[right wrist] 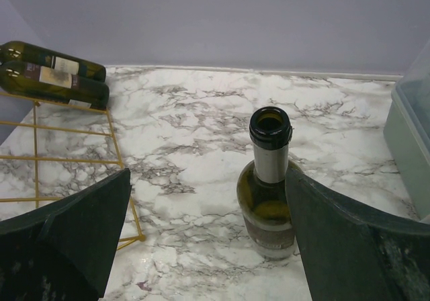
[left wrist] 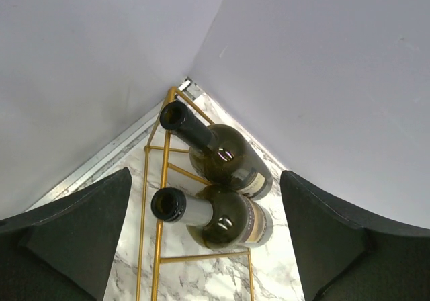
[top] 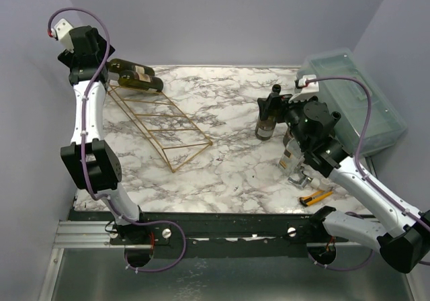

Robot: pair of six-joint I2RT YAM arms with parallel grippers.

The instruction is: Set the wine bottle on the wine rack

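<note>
A dark green wine bottle [top: 265,126] stands upright on the marble table at the right. My right gripper [top: 277,105] is open just in front of its neck. In the right wrist view the bottle [right wrist: 269,200] stands between the open gripper [right wrist: 208,173] tips, close to the right finger [right wrist: 349,240]. The gold wire wine rack [top: 161,123] lies slanted at the left, with two bottles [top: 138,76] lying at its far end. My left gripper [top: 99,60] hangs open above them. The left wrist view shows both bottles [left wrist: 222,213] on the rack [left wrist: 161,200] below the open, empty gripper [left wrist: 205,180].
A translucent lidded plastic box [top: 356,99] stands at the far right, close behind my right arm. A yellow utility knife [top: 316,197] lies near the front right edge. Grey walls close in the table at the back and the sides.
</note>
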